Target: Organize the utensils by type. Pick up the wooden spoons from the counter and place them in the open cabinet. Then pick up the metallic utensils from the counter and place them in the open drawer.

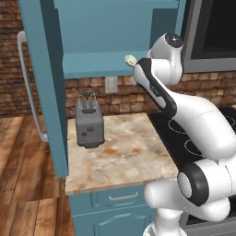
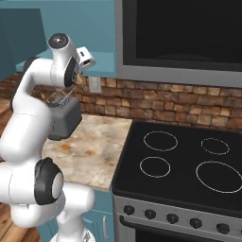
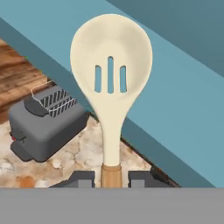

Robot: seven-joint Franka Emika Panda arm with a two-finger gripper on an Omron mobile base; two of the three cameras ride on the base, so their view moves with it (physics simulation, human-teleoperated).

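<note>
My gripper (image 3: 111,177) is shut on the orange-brown handle of a wooden spoon (image 3: 111,52) with a pale cream slotted bowl. The spoon points up along the hand, and its bowl lies against the teal shelf of the open cabinet (image 3: 183,109). From the left base view, the cream bowl (image 1: 130,60) shows at the right end of the cabinet shelf (image 1: 97,62), just beside my raised arm. The beige marbled counter (image 1: 124,156) lies well below the hand. The metallic utensils and the open drawer are out of view.
A dark grey toaster (image 1: 90,122) stands on the counter under the cabinet. The open cabinet door (image 1: 41,83) juts out on the left. A black stovetop (image 2: 184,160) lies to the right, with a microwave (image 2: 179,33) above it.
</note>
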